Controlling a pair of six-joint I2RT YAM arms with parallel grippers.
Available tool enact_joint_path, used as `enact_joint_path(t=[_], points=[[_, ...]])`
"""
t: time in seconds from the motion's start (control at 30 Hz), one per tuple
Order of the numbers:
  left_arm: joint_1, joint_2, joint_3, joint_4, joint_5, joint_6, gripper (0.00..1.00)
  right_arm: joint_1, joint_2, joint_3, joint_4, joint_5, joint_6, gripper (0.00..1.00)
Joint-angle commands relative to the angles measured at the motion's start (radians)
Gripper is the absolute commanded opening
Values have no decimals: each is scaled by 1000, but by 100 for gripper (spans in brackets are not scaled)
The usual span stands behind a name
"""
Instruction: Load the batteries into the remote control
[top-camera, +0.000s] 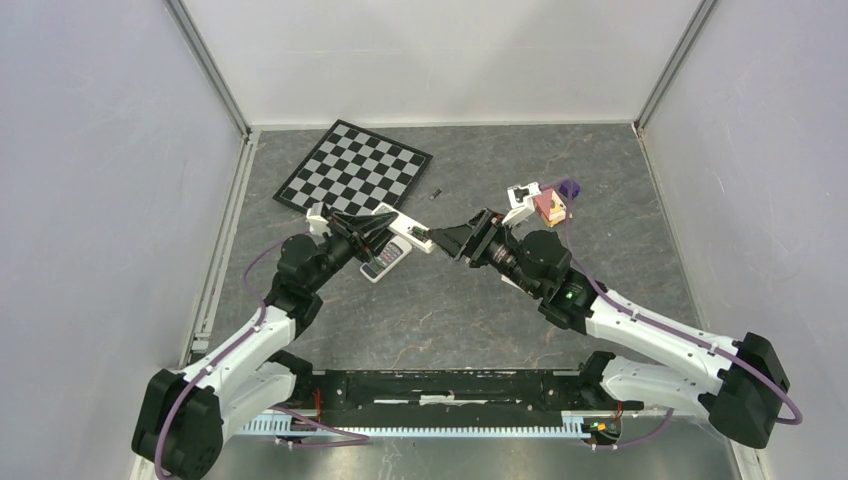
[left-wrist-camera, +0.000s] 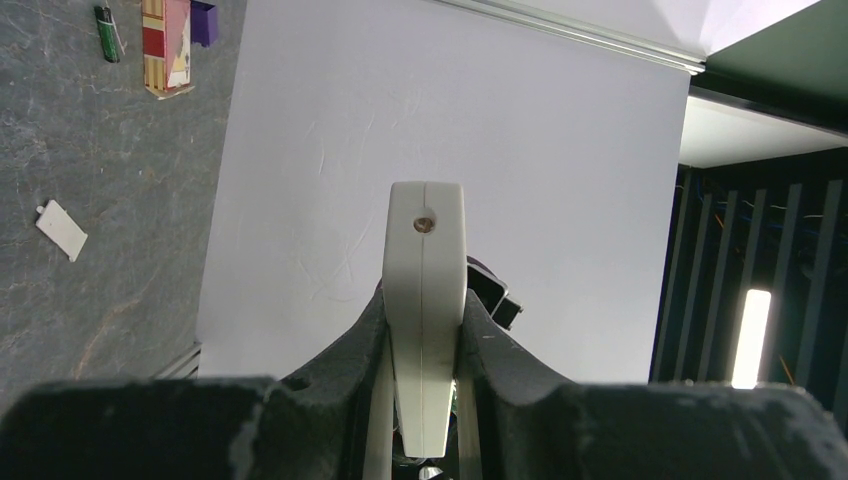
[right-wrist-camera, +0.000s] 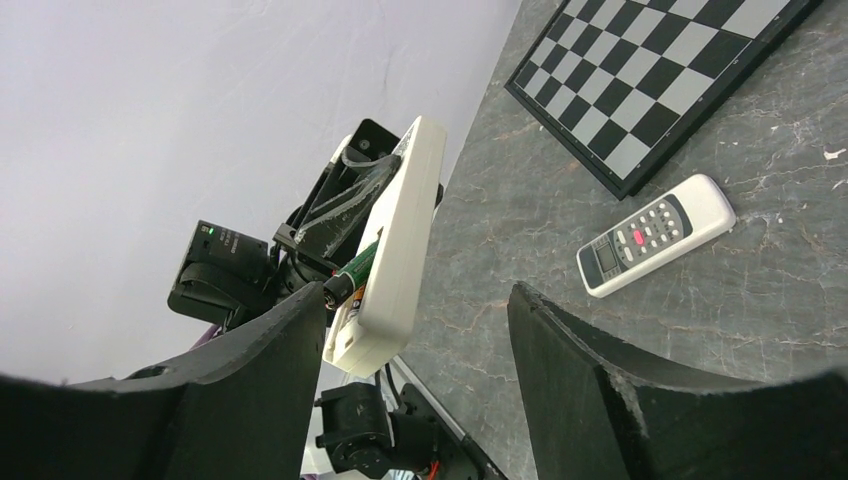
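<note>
Noting your left gripper (left-wrist-camera: 427, 300) clamped on the raised remote control (right-wrist-camera: 395, 240) and your right gripper (right-wrist-camera: 418, 295) open-jawed and empty beside it, be warned that the green battery (right-wrist-camera: 352, 268), seemingly only half seated, may spring out if nudged askew.

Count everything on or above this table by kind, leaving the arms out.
Remotes: 2, one off the table, one on it
Batteries: 4, two in the raised remote, two loose
Chessboard: 1
Striped box: 1
Purple block: 1
White card: 1
Total: 10
</note>
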Motion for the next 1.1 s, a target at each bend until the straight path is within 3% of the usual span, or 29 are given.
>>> enact_joint_path(t=[0.0, 0.57, 0.9, 1.07], points=[[0, -24, 42, 62, 29, 32, 2, 3, 8, 39, -23, 40, -7, 71], [-1, -20, 131, 138, 97, 189, 2, 2, 62, 89, -222, 113, -47, 56], [0, -50, 233, 48, 245, 544, 2, 2, 133, 130, -382, 145, -76, 48], [0, -70, 254, 30, 277, 634, 2, -7, 143, 137, -441, 162, -68, 46]])
